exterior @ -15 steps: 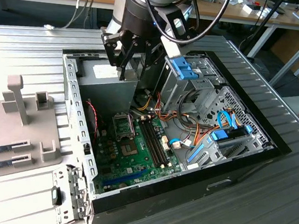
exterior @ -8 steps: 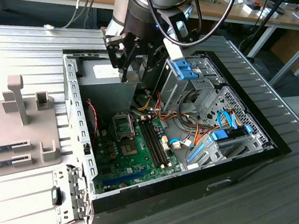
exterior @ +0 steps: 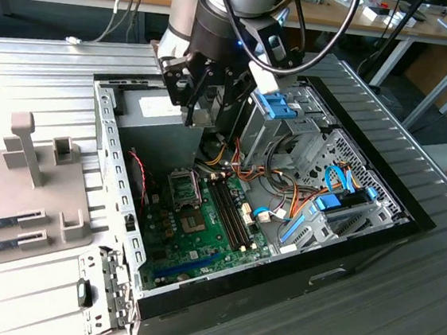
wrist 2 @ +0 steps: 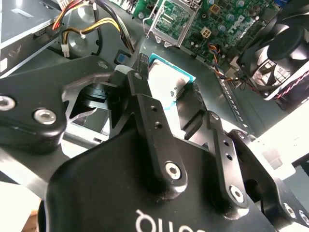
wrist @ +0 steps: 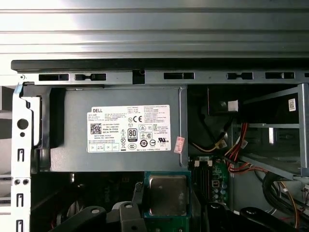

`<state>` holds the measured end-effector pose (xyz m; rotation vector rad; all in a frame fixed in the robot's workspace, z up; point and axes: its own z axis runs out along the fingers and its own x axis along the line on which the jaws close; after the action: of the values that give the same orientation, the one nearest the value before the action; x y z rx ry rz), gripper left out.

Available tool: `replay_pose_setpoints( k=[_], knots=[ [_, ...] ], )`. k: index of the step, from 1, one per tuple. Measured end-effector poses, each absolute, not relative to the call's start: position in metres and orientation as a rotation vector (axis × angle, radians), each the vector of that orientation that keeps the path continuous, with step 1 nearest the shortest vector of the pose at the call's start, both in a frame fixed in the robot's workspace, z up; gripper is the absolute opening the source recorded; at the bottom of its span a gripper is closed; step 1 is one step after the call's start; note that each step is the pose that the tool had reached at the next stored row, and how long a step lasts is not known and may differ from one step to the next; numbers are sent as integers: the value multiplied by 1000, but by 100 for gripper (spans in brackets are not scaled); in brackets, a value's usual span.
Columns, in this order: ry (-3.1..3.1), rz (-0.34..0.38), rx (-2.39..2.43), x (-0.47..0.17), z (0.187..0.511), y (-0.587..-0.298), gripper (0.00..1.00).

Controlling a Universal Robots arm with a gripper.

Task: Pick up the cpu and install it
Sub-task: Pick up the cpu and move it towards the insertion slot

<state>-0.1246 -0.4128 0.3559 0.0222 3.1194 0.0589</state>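
My gripper (exterior: pixel 205 116) hangs over the open computer case (exterior: pixel 116 204), near the grey power supply (wrist: pixel 116 130). It is shut on the cpu (wrist 2: pixel 166 82), a small square chip with a silver top and a thin green rim. In the second wrist view the black fingers (wrist 2: pixel 143 77) press on two opposite edges of the chip. The first wrist view has the cpu (wrist: pixel 167 195) lying flat, just in front of the power supply. The motherboard's socket (exterior: pixel 185 187) lies below with its metal frame (wrist 2: pixel 176 19) lifted open.
Drive cages with blue latches (exterior: pixel 278 105) stand right beside the arm at the exterior view's right. Coloured cables (exterior: pixel 225 156) run under the gripper. Memory slots (exterior: pixel 231 212) sit beside the socket. A grey fixture tray (exterior: pixel 29 195) lies outside the case.
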Motion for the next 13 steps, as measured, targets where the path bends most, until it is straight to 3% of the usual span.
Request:
replay_pose_setpoints(
  k=[13],
  knots=[
    [3119, 59, 22, -119, 354, -420, 47]
  ],
)
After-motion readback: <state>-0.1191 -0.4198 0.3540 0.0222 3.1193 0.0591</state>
